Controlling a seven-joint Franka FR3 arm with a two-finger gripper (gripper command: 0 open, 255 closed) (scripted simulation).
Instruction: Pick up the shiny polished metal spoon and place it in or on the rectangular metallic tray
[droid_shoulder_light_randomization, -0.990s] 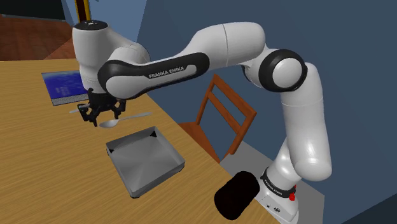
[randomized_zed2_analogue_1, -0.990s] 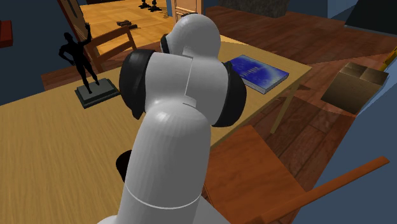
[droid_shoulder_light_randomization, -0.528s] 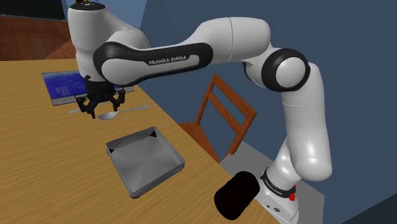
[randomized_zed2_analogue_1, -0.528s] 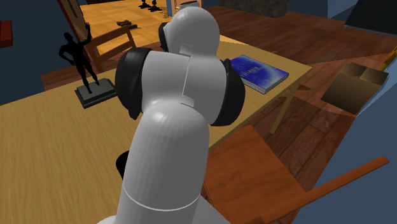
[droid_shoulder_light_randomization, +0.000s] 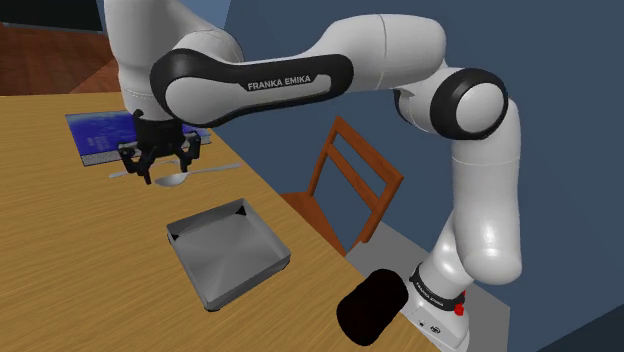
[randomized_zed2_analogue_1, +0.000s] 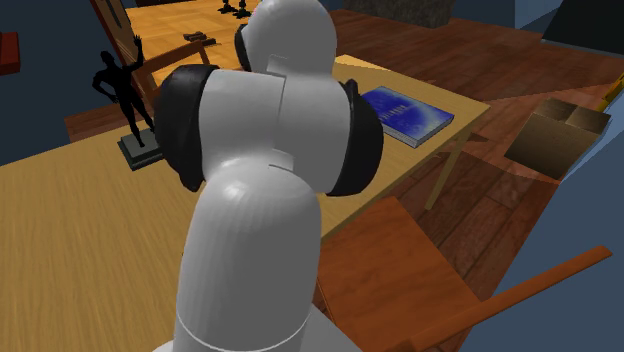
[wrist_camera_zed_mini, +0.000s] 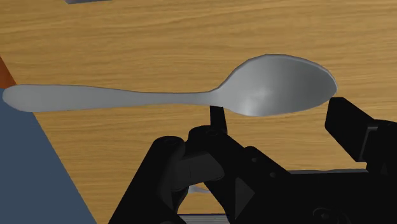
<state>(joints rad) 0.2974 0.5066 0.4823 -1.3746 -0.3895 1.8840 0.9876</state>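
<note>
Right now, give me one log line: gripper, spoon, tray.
gripper: jaws shut on spoon bowl | handle: sticks out sideways | tray: empty, on table | next: likely carry to tray

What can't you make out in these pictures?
- Second exterior view: the arm blocks the table's middle; what lies behind it cannot be told.
- Shoulder view: the arm and hand cover part of the blue book; its cover print is too small to read.
- Wrist view: the hand's black body hides the table below the spoon's bowl.
</note>
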